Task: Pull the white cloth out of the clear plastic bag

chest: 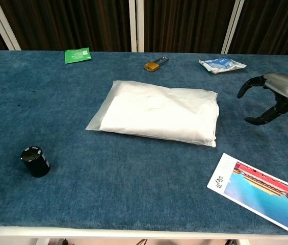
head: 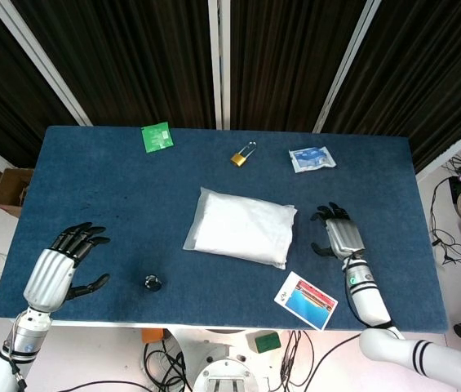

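A clear plastic bag [head: 241, 226] [chest: 159, 111] with the folded white cloth inside lies flat in the middle of the blue table. My right hand [head: 340, 236] [chest: 276, 97] hovers just right of the bag's right edge, fingers spread and curved, holding nothing and not touching the bag. My left hand [head: 57, 270] is over the table's front left corner, fingers apart and empty, far from the bag; the chest view does not show it.
A small black cap [head: 152, 282] [chest: 35, 161] stands front left. A postcard [head: 305, 300] [chest: 255, 191] lies front right. At the back are a green packet [head: 157, 136] [chest: 77, 55], a brass padlock [head: 242, 154] [chest: 154, 65] and a blue-white sachet [head: 312, 158] [chest: 221, 65].
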`<state>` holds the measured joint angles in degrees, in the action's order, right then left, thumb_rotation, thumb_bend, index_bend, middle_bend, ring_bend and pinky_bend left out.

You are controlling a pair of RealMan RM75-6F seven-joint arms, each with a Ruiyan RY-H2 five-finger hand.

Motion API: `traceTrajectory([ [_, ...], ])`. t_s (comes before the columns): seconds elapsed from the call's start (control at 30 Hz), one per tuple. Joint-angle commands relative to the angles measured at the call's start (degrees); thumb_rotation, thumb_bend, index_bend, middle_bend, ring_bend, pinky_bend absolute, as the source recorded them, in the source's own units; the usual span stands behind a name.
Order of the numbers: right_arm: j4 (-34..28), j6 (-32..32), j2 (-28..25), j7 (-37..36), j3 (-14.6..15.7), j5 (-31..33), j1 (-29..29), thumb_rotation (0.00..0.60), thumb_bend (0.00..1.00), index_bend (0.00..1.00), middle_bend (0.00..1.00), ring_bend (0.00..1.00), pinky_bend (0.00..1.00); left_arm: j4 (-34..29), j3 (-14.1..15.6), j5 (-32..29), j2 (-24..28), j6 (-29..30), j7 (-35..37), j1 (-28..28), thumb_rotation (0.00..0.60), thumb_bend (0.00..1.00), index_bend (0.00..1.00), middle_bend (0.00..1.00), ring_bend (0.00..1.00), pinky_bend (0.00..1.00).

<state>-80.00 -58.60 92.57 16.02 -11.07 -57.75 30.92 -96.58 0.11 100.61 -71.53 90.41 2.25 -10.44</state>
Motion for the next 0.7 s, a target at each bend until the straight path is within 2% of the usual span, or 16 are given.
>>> traceTrajectory([
  [0.03, 3.8, 0.8, 4.7, 2.0, -2.1, 2.3, 2.7, 0.600, 0.26, 0.35, 0.16, 0.00, 0.14, 0.2, 0.0, -0.1, 0.1, 0.2, 0.2, 0.2, 0.600, 0.17, 0.30, 0.22, 0.15, 0.21],
  [0.3, 8.8, 2.8, 10.9, 1.4, -4.5, 4.4, 6.0, 0.600, 0.29, 0.37, 0.17, 0.00, 0.14, 1.0, 0.1, -0.7, 0.1, 0.3, 1.1, 0.5, 0.600, 0.17, 0.30, 0.22, 0.15, 0.21],
  [0.7, 16.1, 3.7, 17.5, -5.8, -8.0, 5.5, 7.2, 0.600, 0.33, 0.45, 0.19, 0.00, 0.13, 2.0, 0.0, -1.0, 0.1, 1.3, 2.5, 1.0, 0.600, 0.17, 0.30, 0.22, 0.15, 0.21],
])
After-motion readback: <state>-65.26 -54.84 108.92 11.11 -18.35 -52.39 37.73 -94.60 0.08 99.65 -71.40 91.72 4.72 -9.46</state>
